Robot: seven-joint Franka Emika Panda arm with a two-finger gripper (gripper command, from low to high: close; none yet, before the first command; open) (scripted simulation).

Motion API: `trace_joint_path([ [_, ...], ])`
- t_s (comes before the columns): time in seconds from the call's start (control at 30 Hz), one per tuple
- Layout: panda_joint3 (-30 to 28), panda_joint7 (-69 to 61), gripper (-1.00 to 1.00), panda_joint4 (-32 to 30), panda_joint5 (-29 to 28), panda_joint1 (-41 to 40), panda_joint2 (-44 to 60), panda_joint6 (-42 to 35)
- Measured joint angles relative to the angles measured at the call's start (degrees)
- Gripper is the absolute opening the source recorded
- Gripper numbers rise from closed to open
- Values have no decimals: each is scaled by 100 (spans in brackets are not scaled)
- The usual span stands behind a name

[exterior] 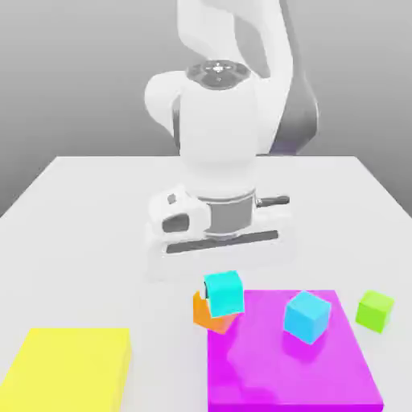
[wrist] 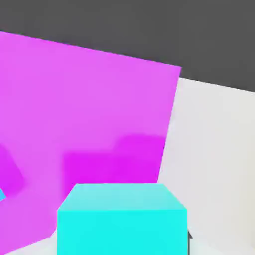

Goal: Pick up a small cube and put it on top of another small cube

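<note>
Turquoise cube over orange, stacking stage.
I see the turquoise cube [exterior: 224,293] sitting on or just above the orange cube [exterior: 206,314], at the magenta pad's [exterior: 290,370] far-left corner; can't tell jaw state.

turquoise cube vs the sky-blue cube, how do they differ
Colour: the turquoise cube is greener cyan; the sky-blue cube is bluer.
Size: the turquoise cube looks slightly smaller than the sky-blue cube.
Place: the turquoise cube sits over the orange cube at the magenta pad's edge, below the robot's hand; the sky-blue cube rests on the pad itself, further to the exterior view's right.
Both are plain, unmarked cubes.
</note>
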Motion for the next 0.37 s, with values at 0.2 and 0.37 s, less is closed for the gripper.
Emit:
trace_joint_path([
  [0.2, 496, 93, -100, -26, -118, 491, 196, 224],
  [0.37, 499, 137, 100, -98, -179, 523, 524, 620],
])
